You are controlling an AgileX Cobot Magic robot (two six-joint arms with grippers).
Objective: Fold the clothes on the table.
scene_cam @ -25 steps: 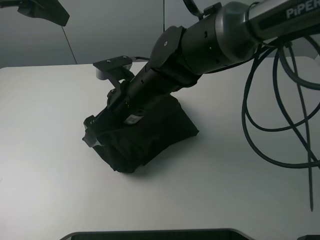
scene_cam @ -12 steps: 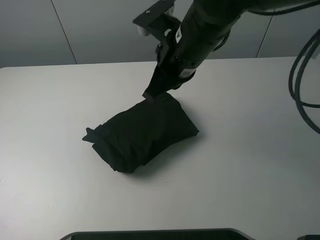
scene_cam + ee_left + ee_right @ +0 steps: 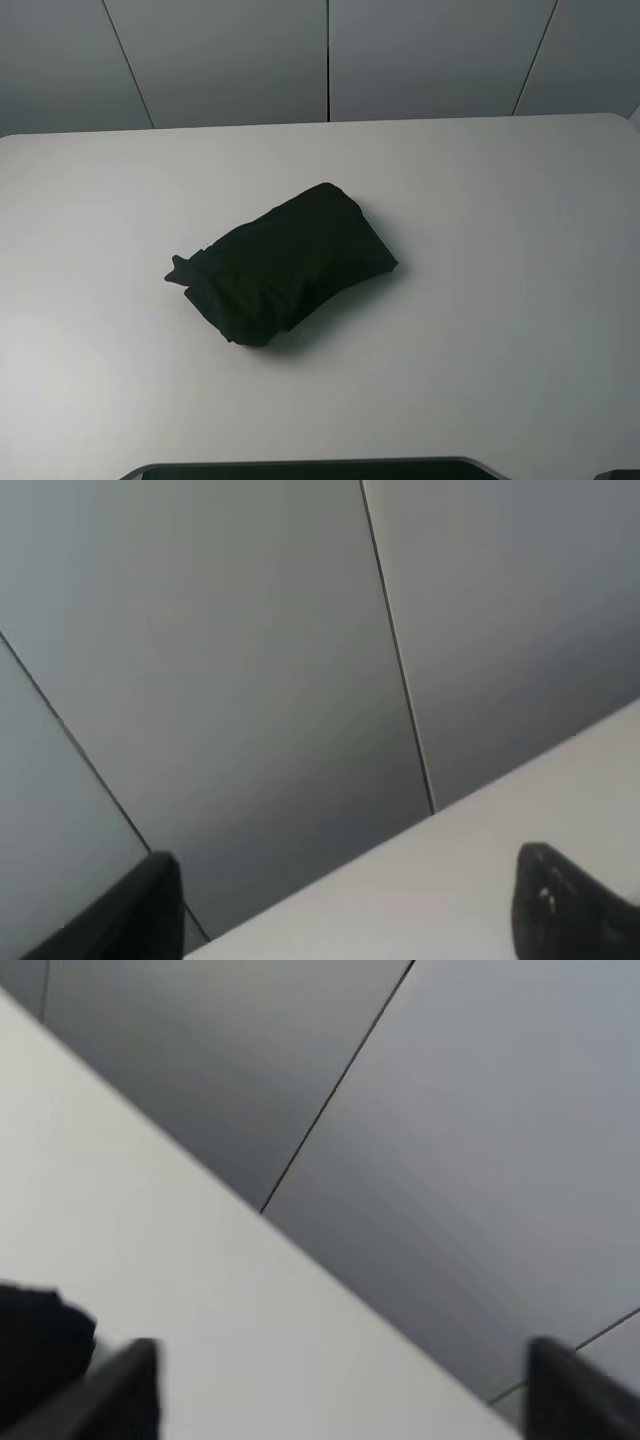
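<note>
The exterior high view alone shows the whole scene: one black T-shirt [image 3: 285,265], bunched into a compact lumpy bundle, lies a little toward nine o'clock from the centre of the white table [image 3: 500,330]. Its longer axis runs from about eight o'clock to two o'clock, and a small pointed flap sticks out at its nine o'clock end. No print or label is visible on it. Neither arm appears in that view.

The wrist views add what the high camera lacks. The left gripper [image 3: 345,905] shows two dark fingertips [image 3: 560,900] set wide apart with nothing between them, aimed past the table edge at the grey panelled wall [image 3: 250,660]. The right gripper [image 3: 340,1390] likewise has its jaws spread wide and empty; a dark scrap at the frame edge beside one fingertip [image 3: 120,1390] may be the shirt, but I cannot tell.

The bundle sits well apart from every table edge, with bare white surface all round it, widest toward three o'clock. The far edge meets the wall at twelve o'clock; a dark rim shows at six o'clock.

Counted: one shirt, one table, two grippers.
</note>
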